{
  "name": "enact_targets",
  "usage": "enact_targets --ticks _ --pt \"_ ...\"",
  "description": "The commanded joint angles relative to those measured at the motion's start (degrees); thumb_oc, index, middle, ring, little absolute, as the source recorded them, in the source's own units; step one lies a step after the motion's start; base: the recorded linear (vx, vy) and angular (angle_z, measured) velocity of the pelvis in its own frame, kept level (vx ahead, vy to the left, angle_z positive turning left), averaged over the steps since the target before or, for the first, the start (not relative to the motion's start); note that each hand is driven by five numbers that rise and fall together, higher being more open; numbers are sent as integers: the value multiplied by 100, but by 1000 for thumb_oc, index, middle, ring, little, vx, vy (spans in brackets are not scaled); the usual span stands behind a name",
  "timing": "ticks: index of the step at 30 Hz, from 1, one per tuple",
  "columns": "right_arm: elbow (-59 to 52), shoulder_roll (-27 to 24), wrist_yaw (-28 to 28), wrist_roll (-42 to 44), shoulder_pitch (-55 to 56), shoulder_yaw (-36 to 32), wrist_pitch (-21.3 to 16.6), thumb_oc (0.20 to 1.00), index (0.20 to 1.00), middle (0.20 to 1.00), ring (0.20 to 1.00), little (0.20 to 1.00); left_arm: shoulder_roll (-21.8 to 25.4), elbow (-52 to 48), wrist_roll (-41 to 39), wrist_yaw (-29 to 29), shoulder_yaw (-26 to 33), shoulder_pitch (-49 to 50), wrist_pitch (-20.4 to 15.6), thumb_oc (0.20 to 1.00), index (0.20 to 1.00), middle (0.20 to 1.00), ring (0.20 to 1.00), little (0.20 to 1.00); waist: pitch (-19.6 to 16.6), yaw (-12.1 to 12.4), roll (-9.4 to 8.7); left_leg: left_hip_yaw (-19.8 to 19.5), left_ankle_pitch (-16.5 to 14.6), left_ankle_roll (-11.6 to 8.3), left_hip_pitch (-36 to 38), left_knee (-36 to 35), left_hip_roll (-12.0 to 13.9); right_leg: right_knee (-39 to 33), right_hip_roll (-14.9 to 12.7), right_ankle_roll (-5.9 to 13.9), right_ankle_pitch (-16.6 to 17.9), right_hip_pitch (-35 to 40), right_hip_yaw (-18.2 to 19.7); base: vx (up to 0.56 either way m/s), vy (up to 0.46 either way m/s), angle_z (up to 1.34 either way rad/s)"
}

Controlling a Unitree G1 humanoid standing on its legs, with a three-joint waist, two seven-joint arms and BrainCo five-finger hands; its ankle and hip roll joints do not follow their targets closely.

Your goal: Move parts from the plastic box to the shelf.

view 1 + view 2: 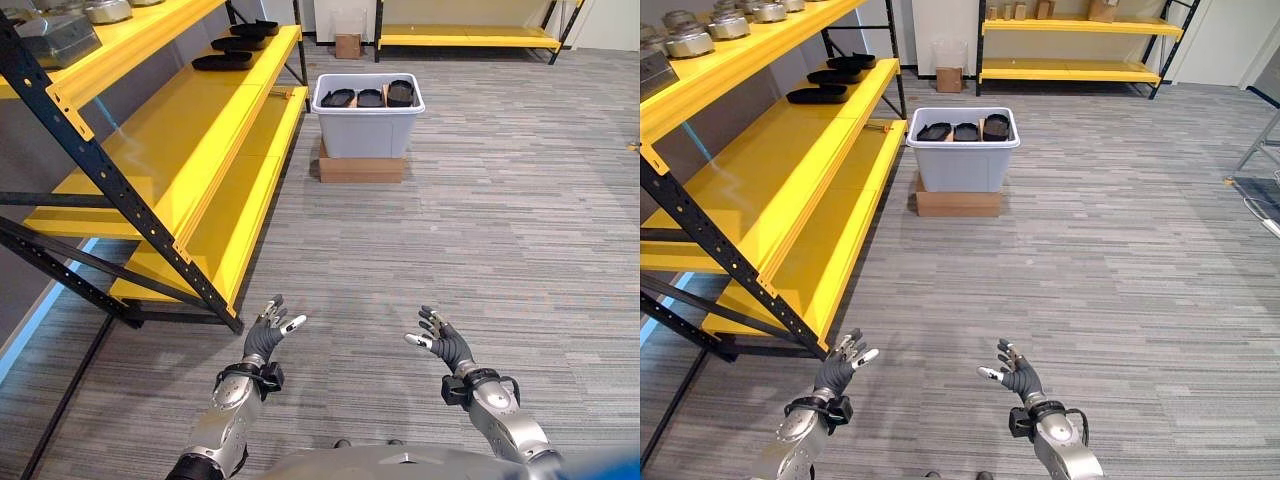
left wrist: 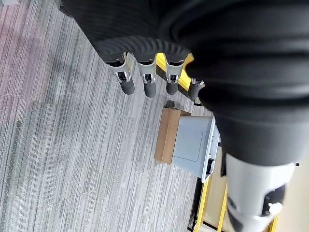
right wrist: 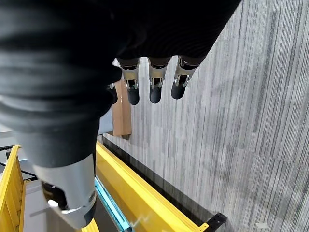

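Three dark parts sit in the plastic box; others already lie on the shelf. Left robot hand and right robot hand hang open, empty, well short of the box.

A pale grey plastic box stands on a flat cardboard base on the carpet, just beside the yellow shelf. Three black parts lie inside it. More black parts lie on the shelf's middle level.
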Motion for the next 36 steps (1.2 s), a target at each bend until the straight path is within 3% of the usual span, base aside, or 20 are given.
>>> enact_targets --ticks 1,27,32,36 --pt "-363 -43 71 78 -111 57 -247 1000 1000 1000 1000 1000 75 -244 61 -141 37 -146 -303 1000 1000 1000 1000 1000 -254 -9 -150 -141 152 -204 -349 27 209 44 -226 426 372 -275 504 0 0 0" --pt "-400 -73 60 58 -175 99 -219 1000 1000 1000 1000 1000 84 -313 35 -174 -72 -185 -230 1000 1000 1000 1000 1000 -199 -26 -165 -173 89 -158 -299 27 209 141 -233 402 265 -267 468 0 0 0" --pt "-379 -94 73 54 -313 115 -209 1000 1000 1000 1000 1000 116 -350 16 -149 -73 -299 -240 1000 1000 1000 1000 1000 -130 -22 -156 -179 56 -76 -310 64 154 440 -254 437 205 -434 540 -18 68 0" --pt "-311 -41 95 51 -440 147 -216 1000 1000 1000 1000 1000 227 -450 267 -88 9 -340 -332 1000 1000 1000 1000 1000 -23 34 -133 -164 -86 67 -402 356 -38 965 -305 545 123 -714 695 -32 142 -5"
